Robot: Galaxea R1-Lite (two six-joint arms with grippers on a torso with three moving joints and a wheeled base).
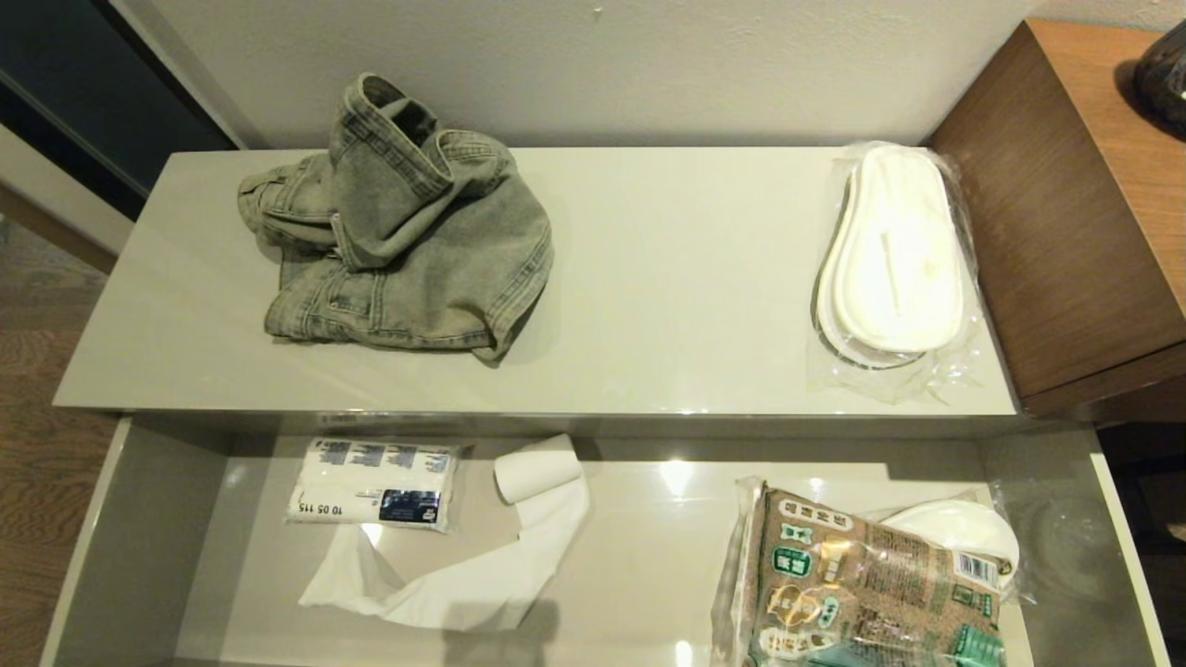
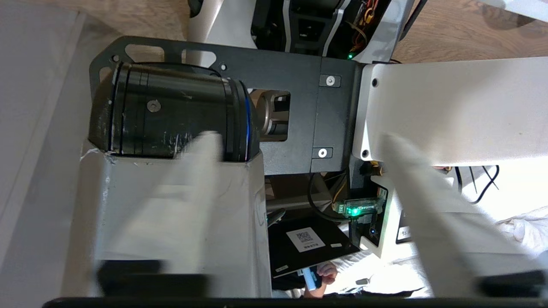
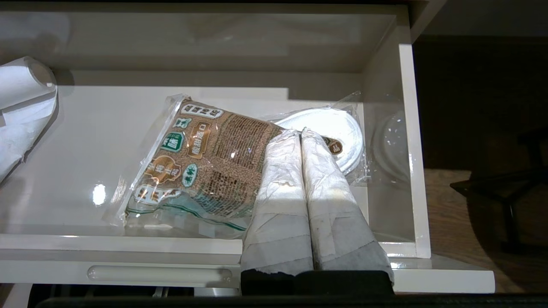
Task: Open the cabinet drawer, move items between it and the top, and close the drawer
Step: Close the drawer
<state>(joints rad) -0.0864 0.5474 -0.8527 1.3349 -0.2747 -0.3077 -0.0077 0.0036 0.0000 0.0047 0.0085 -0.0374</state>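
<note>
The faded denim jeans (image 1: 398, 222) lie crumpled on the left of the cream top (image 1: 686, 278). The clear-wrapped white slippers (image 1: 894, 255) lie at its right end. Below it the cabinet drawer (image 1: 139, 537) stands pulled out. Neither gripper shows in the head view. My left gripper (image 2: 299, 139) is open and empty, and faces my own body, away from the cabinet. My right gripper (image 3: 301, 133) is shut on nothing. It hangs over the front rim of the drawer (image 3: 128, 248) at its right end, above a brown-and-green packet (image 3: 205, 149).
In the drawer lie a printed white pack (image 1: 375, 482), a partly unrolled paper roll (image 1: 537, 472) and the packet (image 1: 862, 584), which rests on a clear-wrapped white item (image 1: 964, 528). A brown wooden unit (image 1: 1075, 213) adjoins the top's right end. A person's hand (image 2: 327, 273) shows behind my base.
</note>
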